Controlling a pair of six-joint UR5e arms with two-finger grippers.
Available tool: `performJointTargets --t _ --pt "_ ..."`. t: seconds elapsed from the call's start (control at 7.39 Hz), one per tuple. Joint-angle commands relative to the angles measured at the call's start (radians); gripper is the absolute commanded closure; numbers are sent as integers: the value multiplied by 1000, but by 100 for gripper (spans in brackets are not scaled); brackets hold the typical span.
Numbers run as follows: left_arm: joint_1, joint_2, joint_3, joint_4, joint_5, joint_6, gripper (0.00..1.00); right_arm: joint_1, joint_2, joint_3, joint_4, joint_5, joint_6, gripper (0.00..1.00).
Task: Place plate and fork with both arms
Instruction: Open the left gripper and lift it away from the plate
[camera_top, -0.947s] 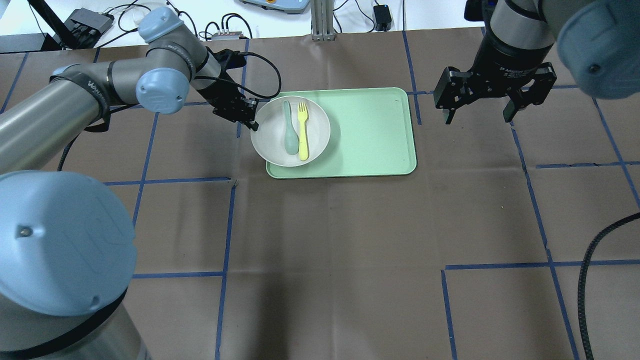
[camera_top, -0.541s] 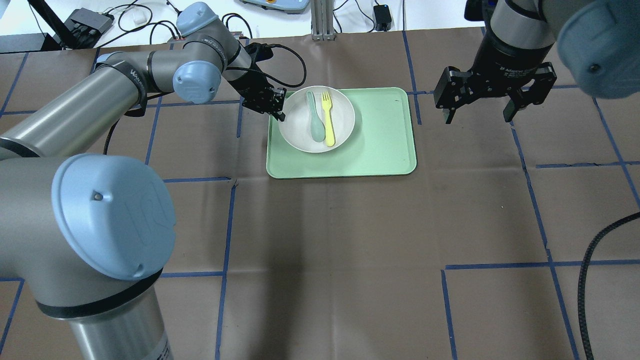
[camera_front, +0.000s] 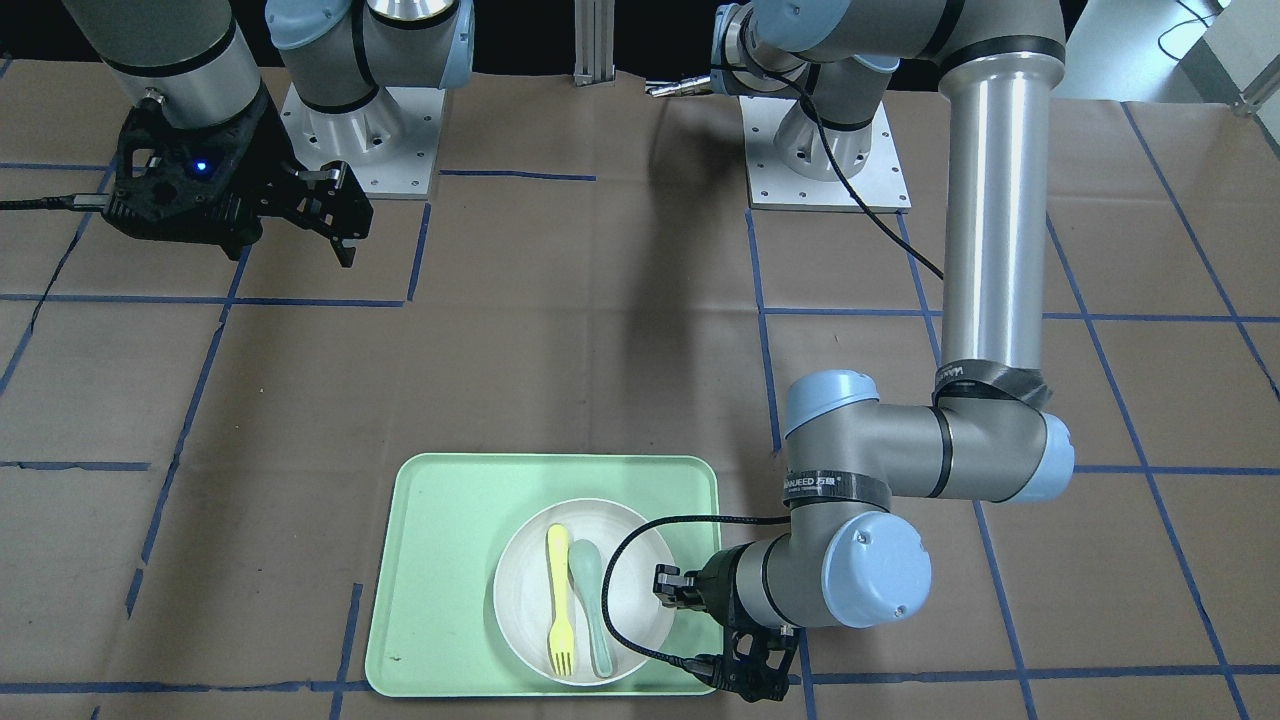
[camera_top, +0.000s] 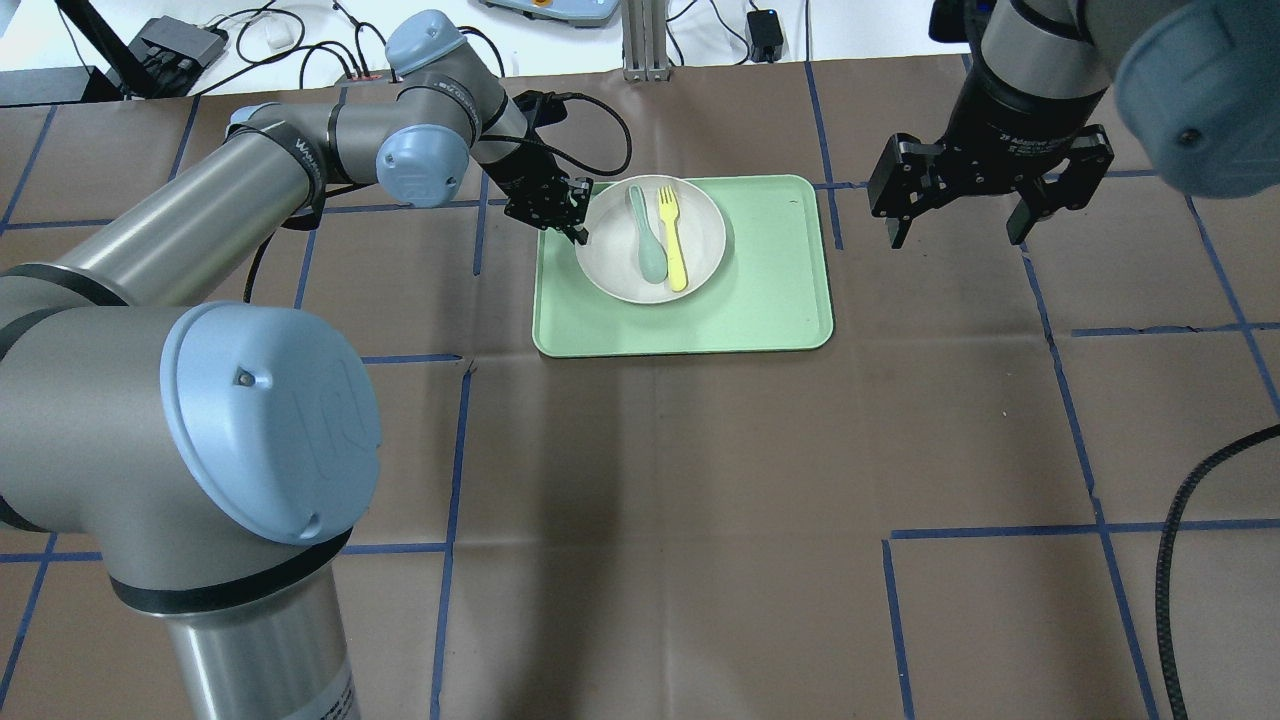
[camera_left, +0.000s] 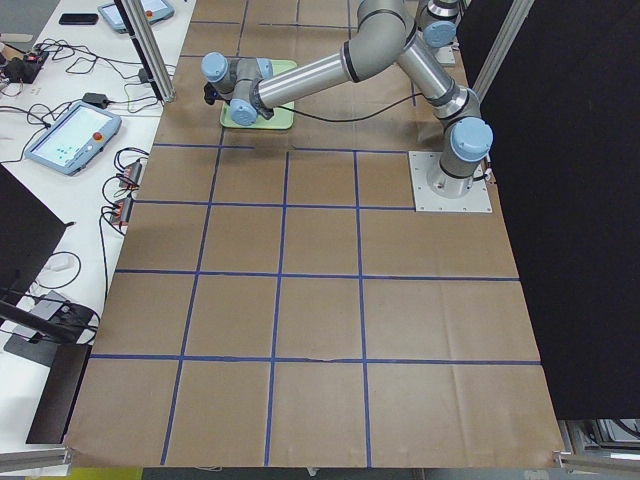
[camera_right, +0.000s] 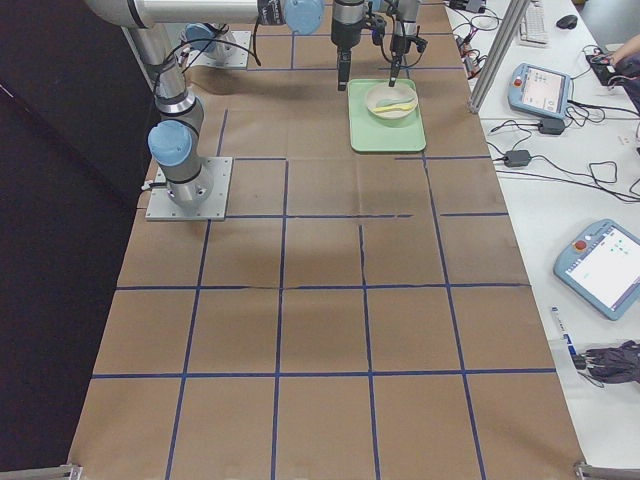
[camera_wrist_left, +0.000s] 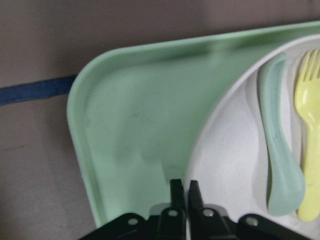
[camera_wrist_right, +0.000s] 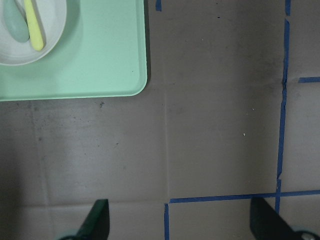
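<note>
The off-white plate (camera_top: 612, 252) is over the far left part of the mint-green tray (camera_top: 770, 280). The yellow fork (camera_top: 672, 240) lies in it beside a grey-green spoon (camera_top: 648, 242). My left gripper (camera_top: 578, 228) is shut on the plate's left rim. The left wrist view shows the fingertips (camera_wrist_left: 176, 192) pinching the rim of the plate (camera_wrist_left: 230, 165), with the fork (camera_wrist_left: 310, 125) at the right. I cannot tell whether the plate rests on the tray. My right gripper (camera_top: 957, 235) is open and empty, hovering right of the tray; it also shows in the right wrist view (camera_wrist_right: 181, 222).
Brown paper with blue tape lines covers the table. A black cable (camera_top: 1190, 560) runs along the near right edge. Boxes and cables lie beyond the far edge (camera_top: 180, 45). The right half of the tray (camera_front: 450, 560) is bare.
My left arm has carried the plate, with fork and spoon in it, to the right and farther away, from the tray's left edge fully over the tray. The right arm has not moved.
</note>
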Motion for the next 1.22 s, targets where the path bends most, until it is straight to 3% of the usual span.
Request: performJointTargets --t 0.0,0.27,0.81,0.95,1.08 --pt "-5 24 -7 -10 4 -3 5 -1 2 0 0 0 0 0" --pt "-9 133 -4 -151 54 -14 1 2 3 0 0 0 0 0" --pt "-13 498 -15 -564 230 -41 1 8 20 -15 -25 0 11 0" --pt "-20 582 -34 -642 240 -57 1 11 47 -20 -49 2 14 0" --pt "-22 682 -95 -686 335 -60 1 19 75 -21 -101 5 14 0"
